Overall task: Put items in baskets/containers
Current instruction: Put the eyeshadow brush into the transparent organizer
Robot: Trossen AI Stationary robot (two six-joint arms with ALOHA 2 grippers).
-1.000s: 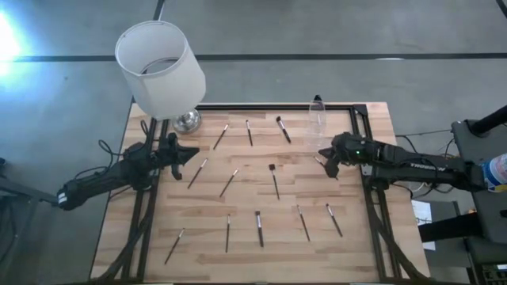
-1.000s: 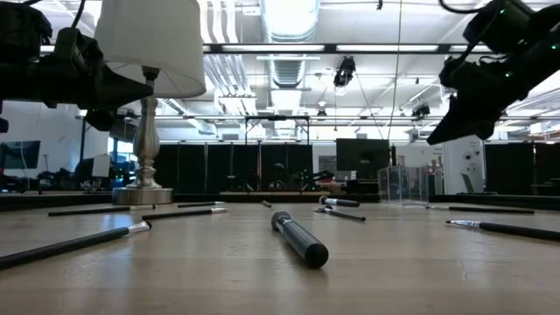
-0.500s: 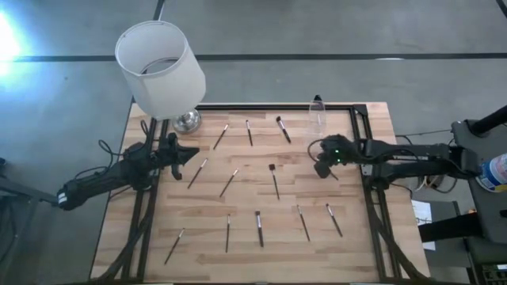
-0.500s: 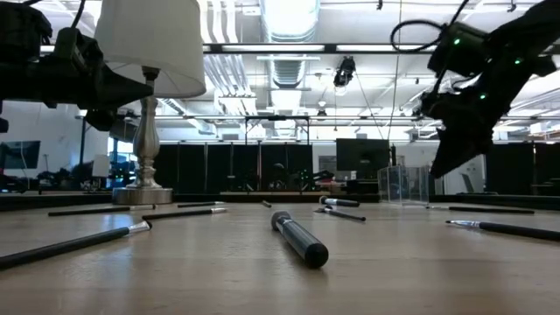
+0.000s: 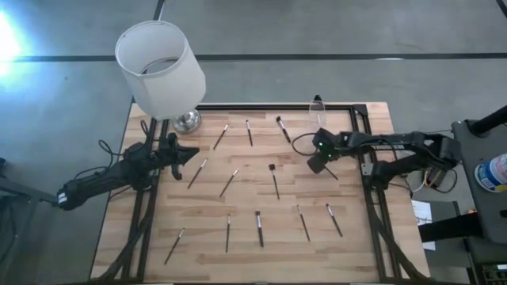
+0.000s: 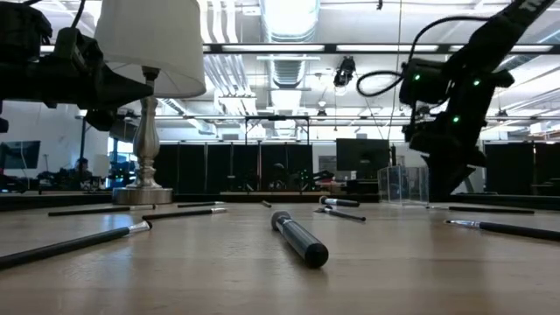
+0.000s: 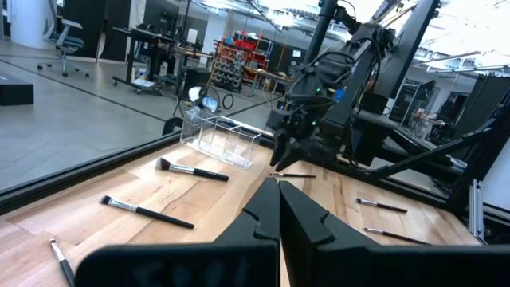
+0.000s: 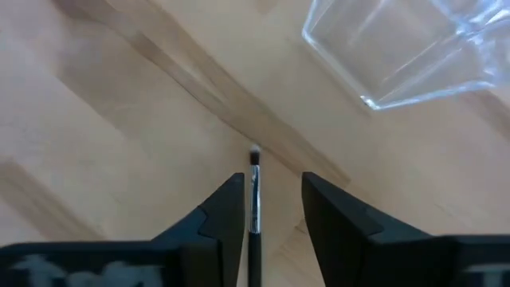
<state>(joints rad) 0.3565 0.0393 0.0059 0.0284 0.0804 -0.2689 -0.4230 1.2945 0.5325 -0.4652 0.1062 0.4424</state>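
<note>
Now right end effector points down w/ fingers spread astride a brush, near clear cup.

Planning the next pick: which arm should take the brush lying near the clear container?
Right. Its gripper is open with the brush between its fingers, close to the clear container; the left gripper is shut, far across the table.

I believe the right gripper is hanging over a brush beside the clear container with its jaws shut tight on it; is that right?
Not quite. The right gripper does hang over a brush beside the clear container, but its jaws are open, one on each side of the brush and not gripping it. The right wrist view shows this.
</note>
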